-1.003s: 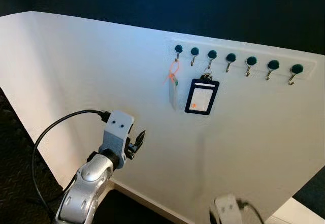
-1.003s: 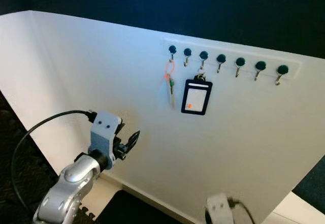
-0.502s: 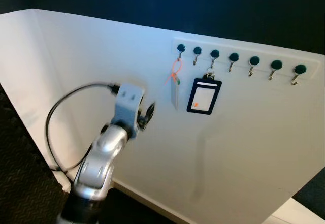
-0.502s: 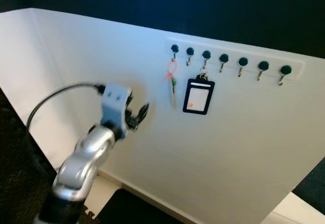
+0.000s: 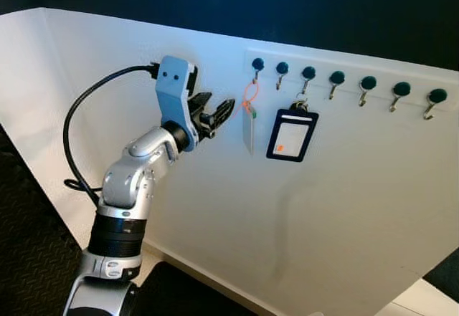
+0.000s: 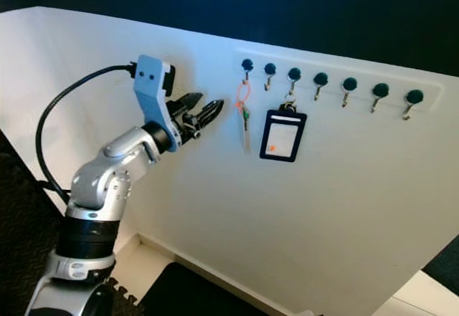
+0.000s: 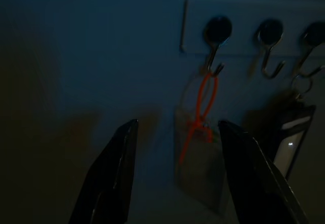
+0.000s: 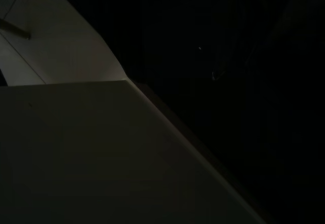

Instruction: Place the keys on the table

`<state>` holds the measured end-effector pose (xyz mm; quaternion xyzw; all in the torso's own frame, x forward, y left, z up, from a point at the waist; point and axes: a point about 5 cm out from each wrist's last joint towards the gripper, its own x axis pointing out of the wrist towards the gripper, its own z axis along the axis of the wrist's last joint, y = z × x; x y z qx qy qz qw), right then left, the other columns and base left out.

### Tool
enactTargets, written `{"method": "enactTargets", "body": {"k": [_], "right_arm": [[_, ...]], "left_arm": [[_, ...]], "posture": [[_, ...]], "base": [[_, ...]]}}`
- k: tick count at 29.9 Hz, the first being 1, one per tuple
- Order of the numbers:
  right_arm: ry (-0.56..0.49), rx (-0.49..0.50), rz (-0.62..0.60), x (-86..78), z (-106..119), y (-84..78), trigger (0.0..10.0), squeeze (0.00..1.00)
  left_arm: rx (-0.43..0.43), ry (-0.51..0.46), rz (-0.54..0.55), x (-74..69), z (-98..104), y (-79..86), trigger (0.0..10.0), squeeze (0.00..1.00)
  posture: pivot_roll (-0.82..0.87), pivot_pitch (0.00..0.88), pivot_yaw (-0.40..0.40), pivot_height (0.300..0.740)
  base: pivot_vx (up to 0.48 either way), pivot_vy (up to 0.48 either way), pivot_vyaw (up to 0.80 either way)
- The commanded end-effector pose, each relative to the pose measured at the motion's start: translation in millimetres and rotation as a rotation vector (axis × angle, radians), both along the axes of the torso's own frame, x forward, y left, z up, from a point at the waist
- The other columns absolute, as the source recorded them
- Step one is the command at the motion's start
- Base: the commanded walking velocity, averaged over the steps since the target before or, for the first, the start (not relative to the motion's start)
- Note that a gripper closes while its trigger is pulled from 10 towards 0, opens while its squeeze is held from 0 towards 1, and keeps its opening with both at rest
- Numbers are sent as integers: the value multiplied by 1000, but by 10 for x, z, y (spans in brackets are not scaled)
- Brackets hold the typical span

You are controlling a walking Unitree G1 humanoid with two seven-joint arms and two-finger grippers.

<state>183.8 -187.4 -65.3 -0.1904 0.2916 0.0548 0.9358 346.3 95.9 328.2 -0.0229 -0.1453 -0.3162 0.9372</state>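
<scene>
The left gripper (image 5: 219,112) is raised in front of the white wall panel (image 5: 344,208), its two black fingers (image 7: 109,176) spread apart with nothing between them. Just to its right, near but not touched, the keys (image 5: 248,119) hang from the leftmost hook (image 5: 257,68) of the hook rail (image 5: 348,87), strung on an orange loop (image 7: 201,107) with a pale tag below.

The keys lie straight ahead of the open fingers and slightly beyond their tips; in the left wrist view they are framed between the two fingers. Their long axis is vertical, the loop at the top on the hook and the tag pointing down. A grasp would be judged to call for a short advance, then a lift off the hook.

Further right, a black badge holder (image 5: 288,135) hangs from the third hook. The left arm is clearly the nearer one; the state of the right gripper cannot be told.
</scene>
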Motion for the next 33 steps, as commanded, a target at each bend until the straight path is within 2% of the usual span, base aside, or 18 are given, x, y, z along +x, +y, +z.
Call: {"method": "enactTargets", "body": {"k": [1,4,9,18,22,24,27,28,29,30,31,33], "right_arm": [[23,-1,-3,-82,-44,-2,10000,0],[20,1,-1,-66,-43,14,10000,0],[15,7,-9,-63,-42,31,10000,0],[32,6,-25,-147,-81,23,10000,0],[32,6,-31,-145,-83,21,10000,0],[30,8,-32,-135,-80,30,10000,0],[27,10,-33,-134,-79,36,10000,0],[27,10,-32,-136,-79,37,10000,0],[27,10,-32,-136,-79,37,10000,0],[27,10,-32,-137,-80,37,10000,0],[7,14,-32,-130,-64,42,10000,0],[-17,30,-37,-109,-41,44,10000,0]], "left_arm": [[-11,-5,-8,16,57,7,10000,0],[-20,-6,-3,90,124,-47,10000,0],[-4,-10,-40,127,177,-158,10000,0],[41,13,-86,167,99,-390,10000,0],[41,19,-94,202,78,-483,9176,0],[41,17,-94,212,83,-497,9137,0],[37,14,-83,233,92,-486,7882,0],[36,13,-81,237,95,-480,6275,0],[36,13,-81,237,95,-480,6275,0],[35,12,-80,239,97,-477,4314,0],[33,8,-74,244,107,-458,3333,0],[33,6,-71,246,113,-445,3216,0]], "posture": [[110,154,35,740],[105,157,41,740],[101,160,51,740],[89,156,66,740],[87,155,70,740],[87,155,70,740],[87,156,70,740],[87,156,70,740],[87,156,70,740],[87,156,69,740],[90,156,68,740],[91,157,68,740]], "base": [[0,0,0],[0,0,0],[0,0,0],[0,0,0],[0,0,0],[0,0,0],[0,0,0],[0,0,0],[0,0,0],[0,0,0],[0,0,0],[0,0,0]]}}
